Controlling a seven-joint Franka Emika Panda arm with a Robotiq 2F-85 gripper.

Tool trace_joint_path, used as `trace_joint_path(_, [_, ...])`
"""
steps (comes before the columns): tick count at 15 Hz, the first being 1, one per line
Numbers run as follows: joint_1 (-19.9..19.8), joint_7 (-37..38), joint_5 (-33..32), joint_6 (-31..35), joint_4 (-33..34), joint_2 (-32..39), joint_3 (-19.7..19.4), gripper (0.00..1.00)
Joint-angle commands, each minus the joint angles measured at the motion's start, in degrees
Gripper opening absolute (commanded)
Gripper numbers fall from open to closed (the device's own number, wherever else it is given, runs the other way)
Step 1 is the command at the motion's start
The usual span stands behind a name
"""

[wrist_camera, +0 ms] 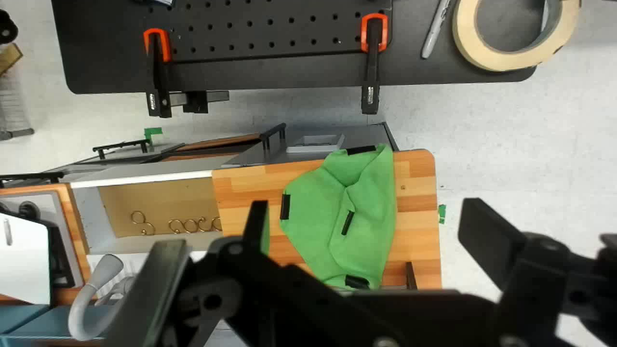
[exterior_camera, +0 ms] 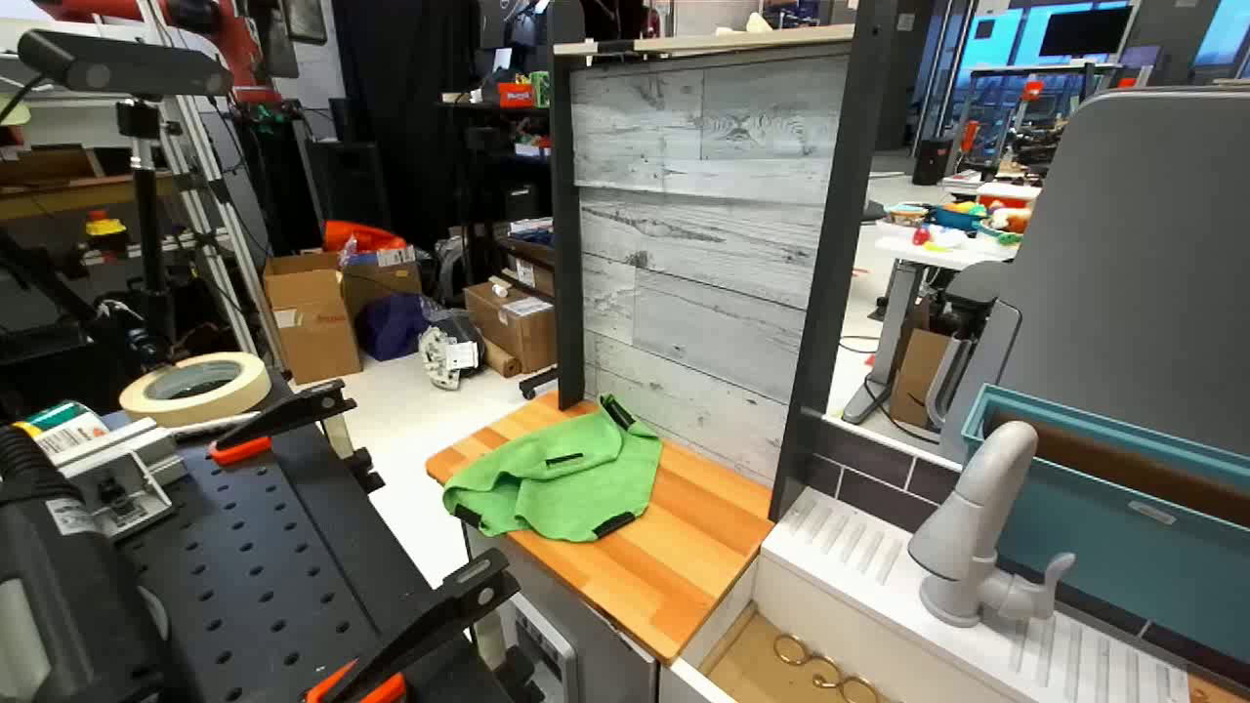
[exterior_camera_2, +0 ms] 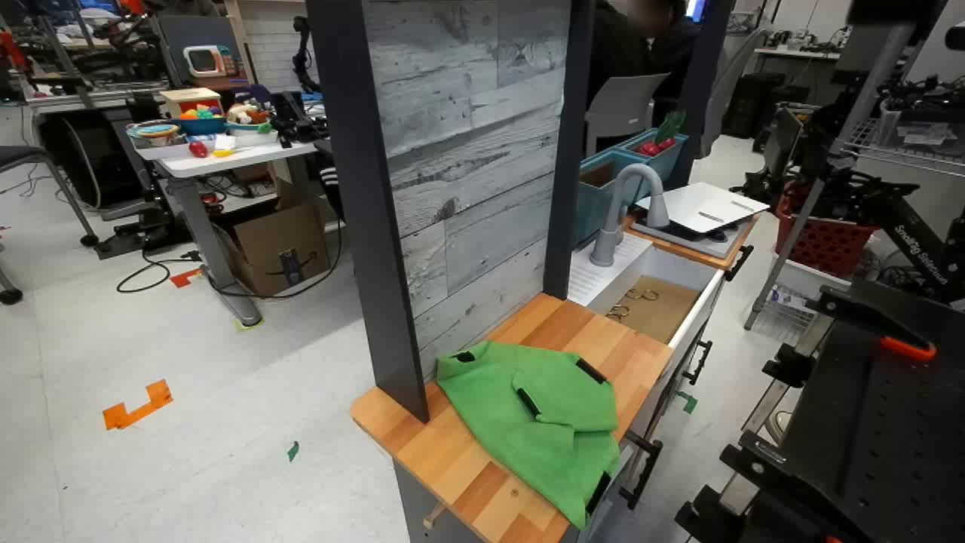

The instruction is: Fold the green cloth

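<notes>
The green cloth [exterior_camera: 576, 469] lies wrinkled on the wooden tabletop [exterior_camera: 723, 508], with black strips at its corners and one nearer its middle. It also shows in an exterior view [exterior_camera_2: 528, 437], where one end hangs over the tabletop's edge. Part of the cloth is folded over on itself. In the wrist view the cloth [wrist_camera: 313, 207] lies below, seen between the fingers. My gripper [wrist_camera: 364, 212] is wide open with nothing between its fingers, above the tabletop and apart from the cloth. The gripper shows in only one exterior view, at the top edge.
A grey wood-plank panel [exterior_camera: 703, 225] with dark posts stands along the tabletop's back edge. A sink [exterior_camera_2: 663, 302] with a grey faucet [exterior_camera: 977, 537] adjoins the tabletop. A black perforated table [exterior_camera: 264, 547] with clamps [wrist_camera: 371, 62] and a tape roll [exterior_camera: 195, 386] stands across a gap.
</notes>
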Motion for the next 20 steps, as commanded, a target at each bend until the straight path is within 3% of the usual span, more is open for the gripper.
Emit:
trace_joint_path(1, [1.9, 0.4, -0.5, -0.1, 0.1, 0.2, -1.8, 1.0])
trace_joint_path(17, [1.9, 0.4, -0.5, -0.1, 0.1, 0.2, -1.8, 1.0])
trace_joint_path(20, [0.2, 5.9, -4.8, 5.9, -1.2, 0.3, -1.8, 1.0])
